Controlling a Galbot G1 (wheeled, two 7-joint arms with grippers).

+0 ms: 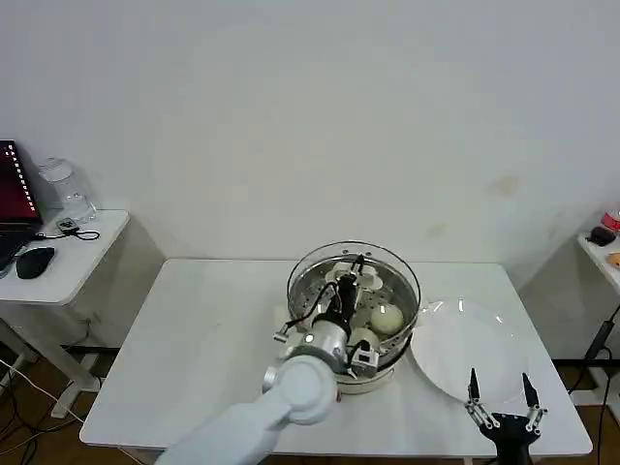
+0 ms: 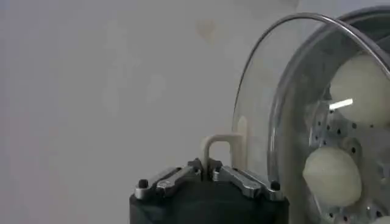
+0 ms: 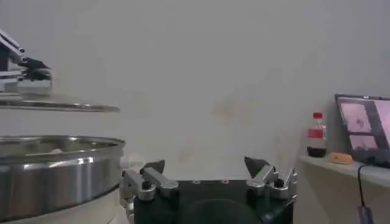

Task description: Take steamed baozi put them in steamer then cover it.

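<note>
My left gripper (image 2: pixel 209 173) is pinched on the lid (image 2: pixel 259 115) handle, over the steamer (image 1: pixel 355 373) — baozi (image 1: pixel 387 317) inside. Right gripper (image 1: pixel 502 389) sits spread wide, holding nothing, beside the plate (image 1: pixel 465 358).

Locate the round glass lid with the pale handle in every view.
Head view: the round glass lid hangs over the shiny steel steamer pot, held by the left gripper.
Left wrist view: right of centre, its pale handle pinched.
Right wrist view: a thin edge-on disc at left.
Shared landmark: the steamer pot.
</note>
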